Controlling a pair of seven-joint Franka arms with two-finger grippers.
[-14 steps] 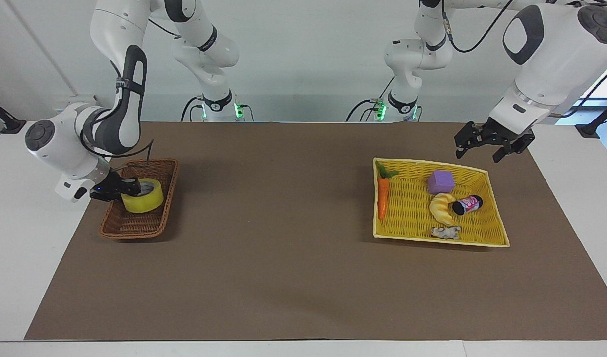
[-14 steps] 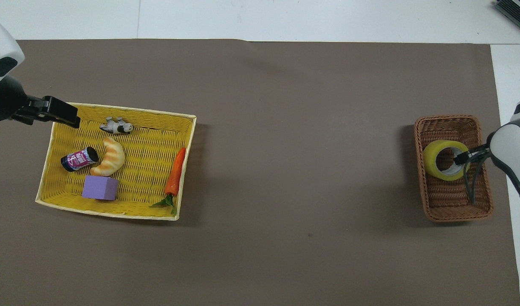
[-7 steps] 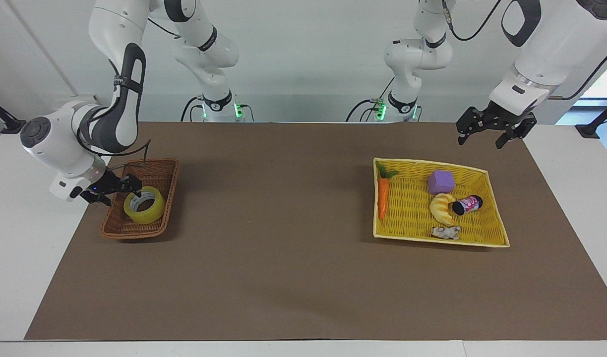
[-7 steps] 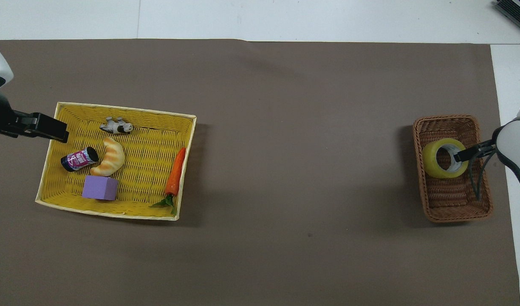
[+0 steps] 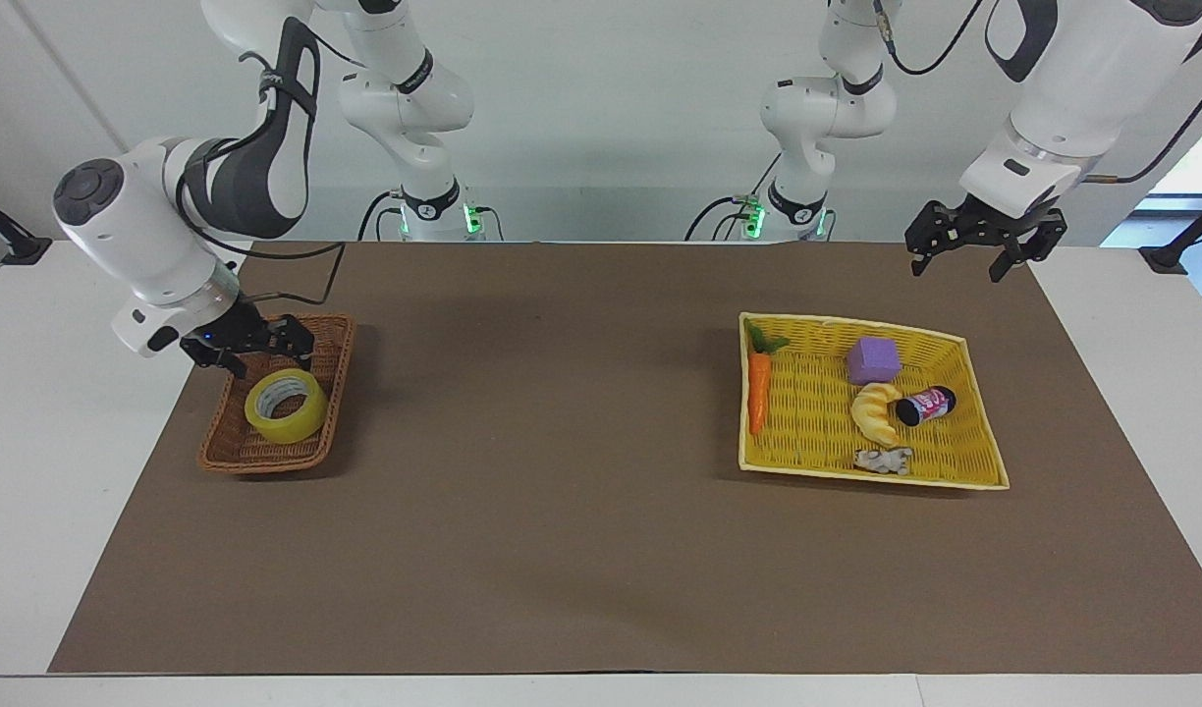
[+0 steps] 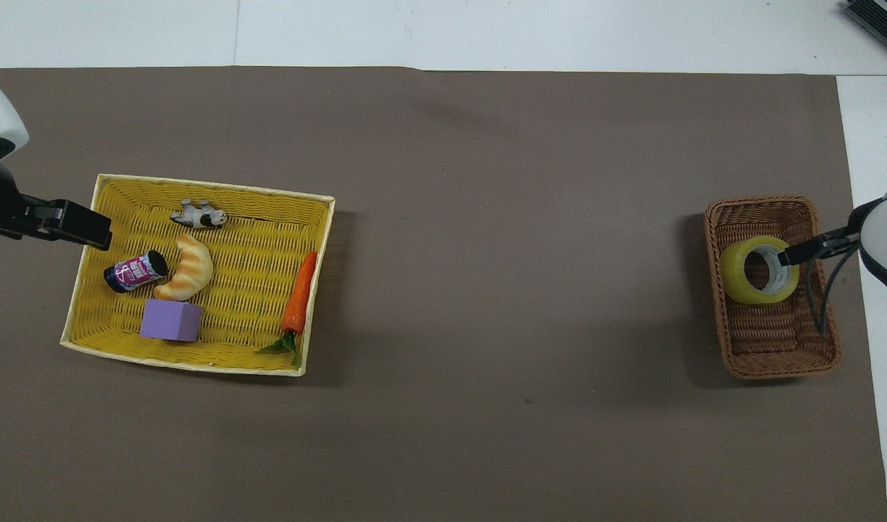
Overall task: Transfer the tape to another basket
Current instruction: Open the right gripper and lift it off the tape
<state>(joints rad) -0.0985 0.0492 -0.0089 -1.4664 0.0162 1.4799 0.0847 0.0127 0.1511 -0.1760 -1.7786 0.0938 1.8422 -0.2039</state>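
the tape (image 5: 286,406) is lying flat in the wicker basket (image 5: 267,454), right gripper (image 5: 257,347) hovering over it with jaws apart, left gripper (image 5: 982,239) waiting open over the yellow basket's edge; roll is looking light, stiff, slick, best pinched across the wall through the core.

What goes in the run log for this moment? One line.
tape: lying in brown basket | right tool: open over basket | left tool: open, waiting
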